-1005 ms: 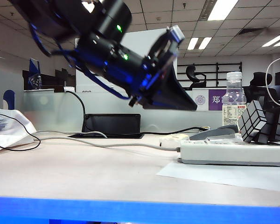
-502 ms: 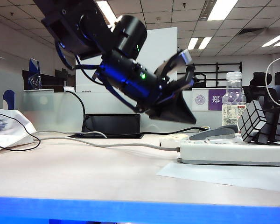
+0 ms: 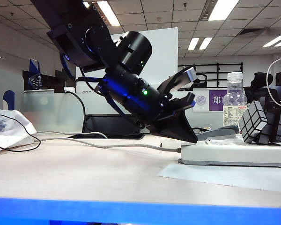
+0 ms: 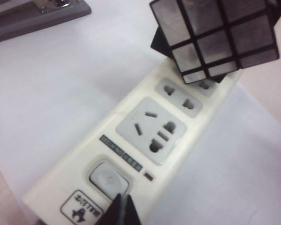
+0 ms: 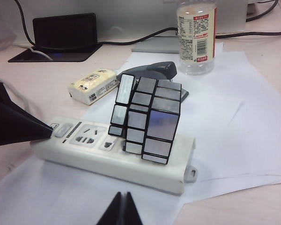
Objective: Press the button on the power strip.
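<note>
The power strip [image 3: 234, 153] lies flat on a white paper sheet [image 3: 225, 176] at the right of the table [image 3: 84, 173], seen from the exterior cam. Its long axis runs left-right there, with the grey cord [image 3: 107, 144] leaving the left end and going off to the left. The button [image 4: 108, 179] sits at this cord end, then the sockets follow along the bar. A silver mirror cube [image 5: 147, 117] stands on the far end of the strip, tilted on its edge.

The left gripper [image 3: 193, 138] comes down in a slope from the upper left; its fingers are closed together to one black point, holding nothing. The point is at the strip's cord end, right at the button; touching or not, I cannot tell.

The right gripper [image 5: 122, 196] is also closed w/ nothing in it, near the strip's long side, over the paper. A water bottle [image 5: 196, 35], a grey stapler [image 5: 154, 71] and a black flat box [image 3: 113, 125] are behind.
</note>
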Robot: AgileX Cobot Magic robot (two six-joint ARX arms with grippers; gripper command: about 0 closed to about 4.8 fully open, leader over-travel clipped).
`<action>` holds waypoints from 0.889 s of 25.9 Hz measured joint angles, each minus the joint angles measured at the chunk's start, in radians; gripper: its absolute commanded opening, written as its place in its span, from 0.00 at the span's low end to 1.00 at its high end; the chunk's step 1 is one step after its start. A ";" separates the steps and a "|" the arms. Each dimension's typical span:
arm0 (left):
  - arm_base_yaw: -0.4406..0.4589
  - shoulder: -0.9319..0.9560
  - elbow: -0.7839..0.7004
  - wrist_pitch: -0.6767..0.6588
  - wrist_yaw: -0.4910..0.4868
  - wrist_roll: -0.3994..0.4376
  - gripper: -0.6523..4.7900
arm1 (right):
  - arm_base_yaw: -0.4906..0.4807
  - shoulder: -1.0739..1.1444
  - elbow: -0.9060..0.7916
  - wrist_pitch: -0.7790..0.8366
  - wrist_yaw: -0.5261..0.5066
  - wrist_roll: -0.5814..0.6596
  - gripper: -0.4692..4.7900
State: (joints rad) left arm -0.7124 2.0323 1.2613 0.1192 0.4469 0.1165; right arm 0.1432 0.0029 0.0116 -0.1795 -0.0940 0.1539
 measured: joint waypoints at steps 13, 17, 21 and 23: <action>-0.015 0.008 0.008 0.072 -0.004 0.000 0.11 | 0.000 0.000 0.000 0.000 0.000 0.000 0.09; -0.020 0.018 0.008 0.080 -0.033 0.001 0.11 | 0.000 0.000 0.000 0.000 0.000 0.000 0.09; -0.021 0.034 0.008 0.079 -0.060 0.001 0.11 | 0.000 0.000 0.000 0.000 0.000 0.000 0.09; -0.021 0.034 0.008 0.078 -0.063 0.001 0.11 | 0.000 0.000 0.000 0.000 0.000 0.000 0.09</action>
State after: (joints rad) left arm -0.7334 2.0663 1.2690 0.1974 0.3843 0.1173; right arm 0.1432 0.0029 0.0116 -0.1799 -0.0937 0.1539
